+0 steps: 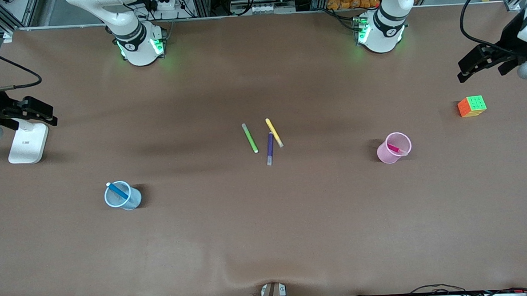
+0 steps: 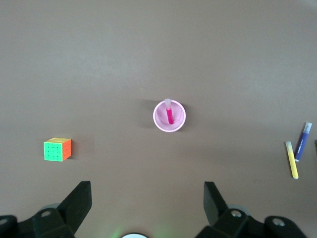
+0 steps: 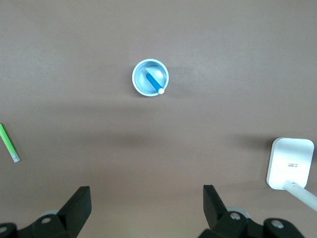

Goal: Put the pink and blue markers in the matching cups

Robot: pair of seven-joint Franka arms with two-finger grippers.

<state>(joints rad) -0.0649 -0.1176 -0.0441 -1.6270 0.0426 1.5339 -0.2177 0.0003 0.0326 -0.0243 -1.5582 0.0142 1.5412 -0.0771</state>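
Left gripper (image 2: pixel 146 201) hung wide open, empty, over table (image 1: pixel 267 237) near cube (image 1: pixel 471 106); right gripper (image 3: pixel 146 203) likewise over white stand (image 1: pixel 27 142). I read no legible writing. Pink marker (image 1: pixel 395 149) stood in pink cup (image 1: pixel 392 148), blue marker (image 1: pixel 117 191) in blue cup (image 1: pixel 122 196). Only front view showed green pen (image 1: pixel 249 138), yellow pen (image 1: pixel 274 133), purple pen (image 1: pixel 270 148) together.

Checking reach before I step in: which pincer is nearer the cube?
Left. The left pincer hangs open above the table beside the cube; the right pincer waits open at the table's right-arm end.
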